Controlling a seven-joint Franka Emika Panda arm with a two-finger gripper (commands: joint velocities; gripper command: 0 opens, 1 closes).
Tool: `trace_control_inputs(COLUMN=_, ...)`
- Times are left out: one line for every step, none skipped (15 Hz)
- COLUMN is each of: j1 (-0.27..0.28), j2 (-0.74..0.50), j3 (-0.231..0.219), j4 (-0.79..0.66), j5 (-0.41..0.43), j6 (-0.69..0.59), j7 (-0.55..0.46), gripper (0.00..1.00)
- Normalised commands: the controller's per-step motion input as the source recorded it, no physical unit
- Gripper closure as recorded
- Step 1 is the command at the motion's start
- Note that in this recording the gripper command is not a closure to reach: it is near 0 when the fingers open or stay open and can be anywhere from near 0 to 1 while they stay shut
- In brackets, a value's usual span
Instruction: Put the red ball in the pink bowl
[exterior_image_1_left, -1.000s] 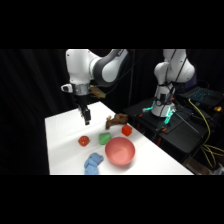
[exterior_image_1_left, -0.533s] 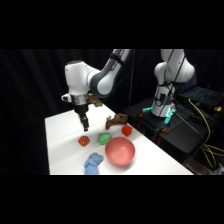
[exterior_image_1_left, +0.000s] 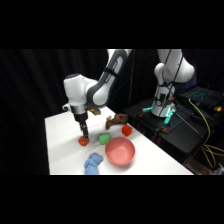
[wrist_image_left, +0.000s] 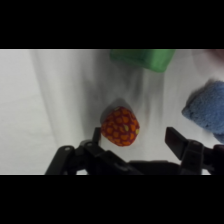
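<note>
The small red-orange ball (wrist_image_left: 120, 126) lies on the white table, its surface patterned with yellow dots. My gripper (wrist_image_left: 135, 141) hangs just above it, open, and the ball sits between the fingers close to the left one. From the side, the gripper (exterior_image_1_left: 85, 136) has come down onto the red ball (exterior_image_1_left: 82, 142) at the table's left part. The salmon-pink bowl (exterior_image_1_left: 120, 151) stands upright to the ball's right, nearer the front edge, with nothing in it that I can see.
A green block (exterior_image_1_left: 104, 138) sits between ball and bowl and shows as a green block (wrist_image_left: 142, 58) at the wrist view's top. A blue cloth-like thing (exterior_image_1_left: 93, 161) lies left of the bowl. A red cube (exterior_image_1_left: 126, 131) and a brown object (exterior_image_1_left: 118, 120) rest farther back.
The arm has dropped from well above the table's left part down to the red ball.
</note>
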Motion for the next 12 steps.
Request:
trace_control_inputs(j1=-0.057, j2=0.30, j3=0.046, j4=0.33, j5=0.057, j6=0.07, j7=0.01, gripper=0.00)
trace_control_inputs(j1=-0.069, j2=0.30, j3=0.059, j4=0.33, j5=0.077, j6=0.07, j7=0.00, gripper=0.00)
trace_control_inputs(j1=-0.082, j2=0.27, j3=0.075, j4=0.30, j5=0.095, j6=0.06, j7=-0.01, gripper=0.00)
trace_control_inputs(j1=-0.084, j2=0.25, j3=0.081, j4=0.28, j5=0.101, j6=0.06, j7=-0.01, gripper=0.00)
trace_control_inputs(j1=-0.092, j2=0.22, j3=0.093, j4=0.26, j5=0.109, j6=0.05, j7=-0.02, gripper=0.00)
trace_control_inputs(j1=-0.090, j2=0.20, j3=0.091, j4=0.23, j5=0.101, j6=0.06, j7=-0.02, gripper=0.00)
trace_control_inputs(j1=-0.083, j2=0.17, j3=0.082, j4=0.20, j5=0.077, j6=0.07, j7=-0.02, gripper=0.05)
trace_control_inputs(j1=-0.082, j2=0.14, j3=0.080, j4=0.18, j5=0.071, j6=0.07, j7=-0.02, gripper=1.00)
trace_control_inputs(j1=-0.071, j2=0.11, j3=0.067, j4=0.16, j5=0.062, j6=0.06, j7=0.00, gripper=1.00)
trace_control_inputs(j1=-0.072, j2=0.09, j3=0.069, j4=0.15, j5=0.060, j6=0.05, j7=-0.01, gripper=1.00)
trace_control_inputs(j1=-0.072, j2=0.06, j3=0.070, j4=0.13, j5=0.060, j6=0.04, j7=-0.01, gripper=1.00)
trace_control_inputs(j1=-0.060, j2=0.02, j3=0.059, j4=0.11, j5=0.047, j6=0.01, j7=-0.01, gripper=1.00)
